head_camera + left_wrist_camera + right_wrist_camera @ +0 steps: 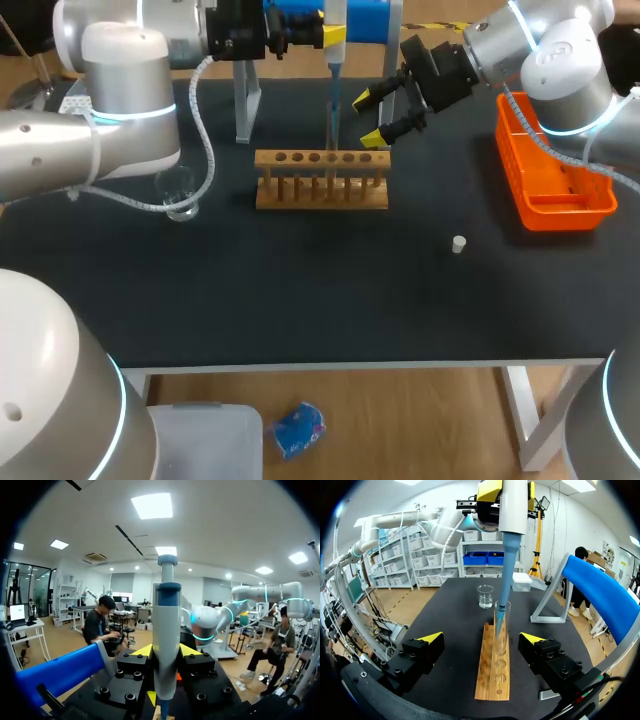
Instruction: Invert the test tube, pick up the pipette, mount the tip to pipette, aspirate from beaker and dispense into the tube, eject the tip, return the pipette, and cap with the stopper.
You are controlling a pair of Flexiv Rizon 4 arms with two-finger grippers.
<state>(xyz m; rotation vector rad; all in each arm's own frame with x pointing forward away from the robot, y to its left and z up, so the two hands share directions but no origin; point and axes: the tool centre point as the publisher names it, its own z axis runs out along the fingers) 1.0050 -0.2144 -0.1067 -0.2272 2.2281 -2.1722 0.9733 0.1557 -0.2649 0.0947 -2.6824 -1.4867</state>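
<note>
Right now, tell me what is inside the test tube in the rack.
The blue tip of the pipette dips through the mouth of the test tube into its upper part. Whether liquid sits lower down cannot be seen; the wooden rack covers the tube's bottom.

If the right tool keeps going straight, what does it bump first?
Probably the wooden rack, its near end lying ahead of the right tool. Held higher, it might reach the test tube first.

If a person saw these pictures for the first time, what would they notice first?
The pipette, held upright in the left gripper, stands out: its blue tip dips into a tube in the wooden rack toward the table's far edge. The right gripper hovers open near the rack's right end, and a bright orange basket sits at the table's right.
</note>
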